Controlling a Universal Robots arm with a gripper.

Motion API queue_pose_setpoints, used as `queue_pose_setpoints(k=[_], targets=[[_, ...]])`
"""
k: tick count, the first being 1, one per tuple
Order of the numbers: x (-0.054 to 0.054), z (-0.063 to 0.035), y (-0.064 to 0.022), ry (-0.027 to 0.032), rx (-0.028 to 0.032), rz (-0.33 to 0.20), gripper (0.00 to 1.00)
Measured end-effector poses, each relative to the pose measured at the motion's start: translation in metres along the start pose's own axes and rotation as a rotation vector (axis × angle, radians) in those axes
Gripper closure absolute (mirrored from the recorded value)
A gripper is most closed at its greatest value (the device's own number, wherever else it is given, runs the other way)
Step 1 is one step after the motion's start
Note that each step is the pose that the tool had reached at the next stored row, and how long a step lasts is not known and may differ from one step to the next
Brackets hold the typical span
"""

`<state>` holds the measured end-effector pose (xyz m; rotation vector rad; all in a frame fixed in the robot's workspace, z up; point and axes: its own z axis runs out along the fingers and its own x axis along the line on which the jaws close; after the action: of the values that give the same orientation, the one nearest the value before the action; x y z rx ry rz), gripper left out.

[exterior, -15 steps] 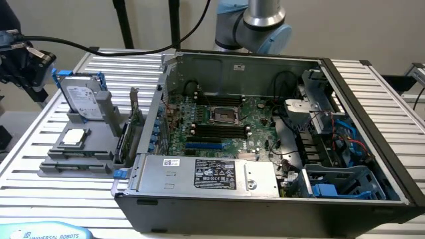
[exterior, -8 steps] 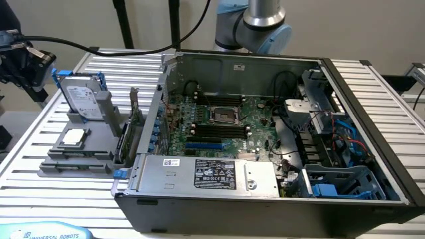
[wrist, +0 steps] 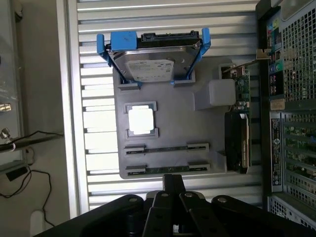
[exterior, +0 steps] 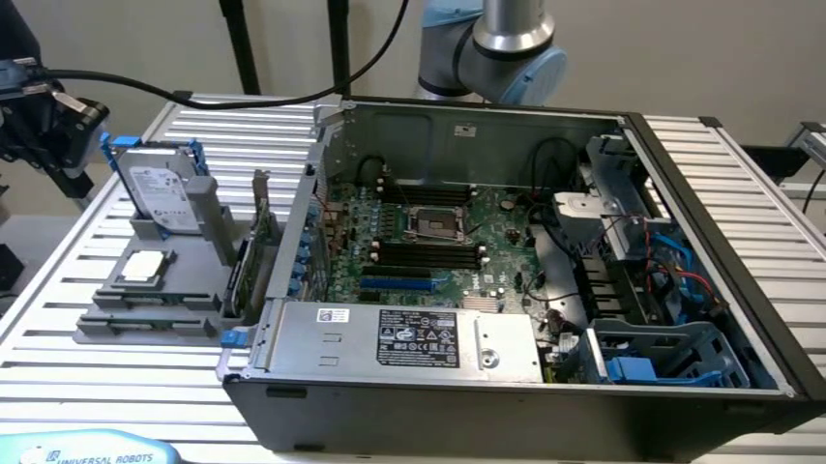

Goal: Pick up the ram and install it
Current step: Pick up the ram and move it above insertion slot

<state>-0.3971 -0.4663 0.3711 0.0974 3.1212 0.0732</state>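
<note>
Slatted metal bench (exterior: pixel 761 184) carrying a grey fixture plate (wrist: pixel 177 123) and, just beside it, an open computer case (exterior: pixel 516 416).

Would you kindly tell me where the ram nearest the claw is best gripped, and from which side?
Probably the bare middle of the ram, between the two brackets of the gray holder that cover its ends. Come straight down from above, pinching its flat faces: it appears to stand on its long edge, thin top edge upward. The claw is shut.
</note>
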Motion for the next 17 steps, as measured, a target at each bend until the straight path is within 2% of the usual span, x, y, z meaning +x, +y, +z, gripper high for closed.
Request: queue_pose_setpoints(k=[5, 17], targets=[[0.0, 0.0004, 0.0, 0.0063, 0.0079, -0.08, 0.89], [0.0, 0.0019, -0.0001, 0.0274, 0.0159, -0.295, 0.89]])
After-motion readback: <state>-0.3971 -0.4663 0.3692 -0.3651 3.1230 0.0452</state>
